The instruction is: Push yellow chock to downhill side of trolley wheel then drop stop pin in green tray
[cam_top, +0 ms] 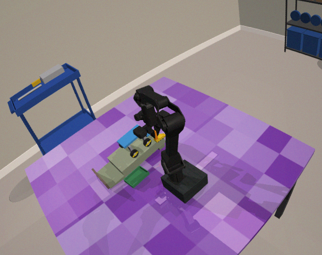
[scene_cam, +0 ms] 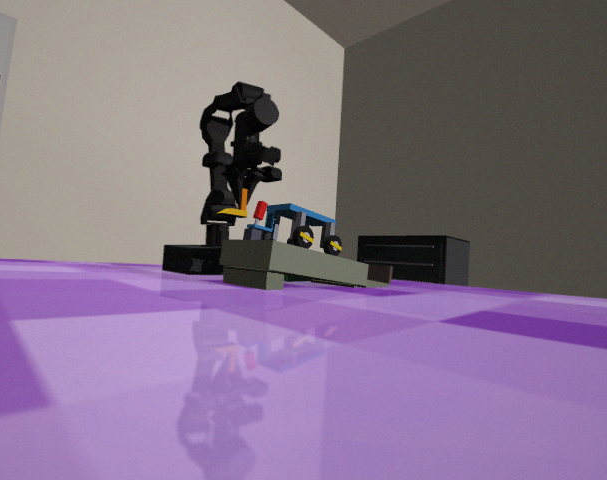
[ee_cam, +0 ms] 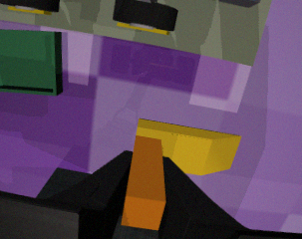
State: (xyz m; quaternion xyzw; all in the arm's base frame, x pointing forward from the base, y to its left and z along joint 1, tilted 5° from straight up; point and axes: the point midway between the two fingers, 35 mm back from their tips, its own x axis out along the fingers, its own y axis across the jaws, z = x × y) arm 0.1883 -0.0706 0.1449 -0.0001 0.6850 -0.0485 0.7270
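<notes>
My gripper (cam_top: pixel 155 130) (scene_cam: pixel 244 187) (ee_cam: pixel 145 161) is shut on the orange handle (ee_cam: pixel 147 184) of the yellow chock (cam_top: pixel 161 136) (scene_cam: pixel 232 211) (ee_cam: pixel 202 149). It holds the chock in the air beside the uphill end of the grey-green ramp (cam_top: pixel 128 163) (scene_cam: pixel 303 263) (ee_cam: pixel 210 37), above the purple table. The blue-topped trolley (cam_top: pixel 126 138) (scene_cam: pixel 298 214) stands on the ramp, with two black wheels (cam_top: pixel 147 142) (cam_top: pixel 133 153) (ee_cam: pixel 146 15) facing me. The red-headed stop pin (scene_cam: pixel 260 209) stands at the trolley's uphill end. The green tray (cam_top: pixel 137 176) (ee_cam: pixel 26 62) lies beside the lower part of the ramp.
The arm's black base (cam_top: pixel 184 184) stands right of the ramp. A brown block (scene_cam: pixel 380 272) sits at the ramp's foot. A blue cart (cam_top: pixel 45 90) stands off the table at back left, a shelf with blue bins (cam_top: pixel 309 41) at far right, and a black cabinet (scene_cam: pixel 412 258) behind.
</notes>
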